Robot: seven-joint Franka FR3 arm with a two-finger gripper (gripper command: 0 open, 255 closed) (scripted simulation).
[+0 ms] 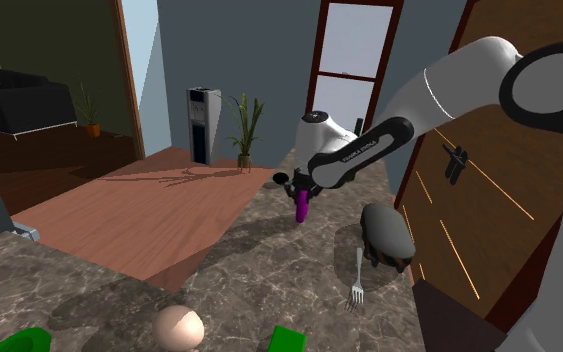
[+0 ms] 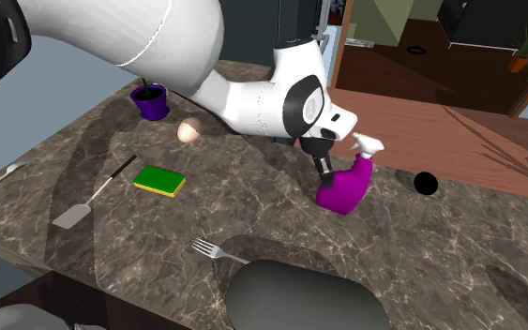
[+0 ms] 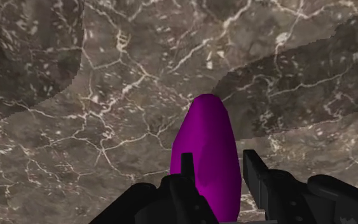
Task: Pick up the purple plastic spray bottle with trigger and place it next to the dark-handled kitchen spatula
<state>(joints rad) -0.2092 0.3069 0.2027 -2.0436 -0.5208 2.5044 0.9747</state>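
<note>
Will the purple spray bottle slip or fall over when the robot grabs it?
It could slip: the spray bottle looks smooth and rounded. It might tip too, being tall and narrow with a white trigger head on top.

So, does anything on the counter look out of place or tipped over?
No: the spray bottle is standing upright, with the gripper clasping it near its top. The fork, spatula, sponge and egg rest normally on the counter; nothing is spilled.
</note>
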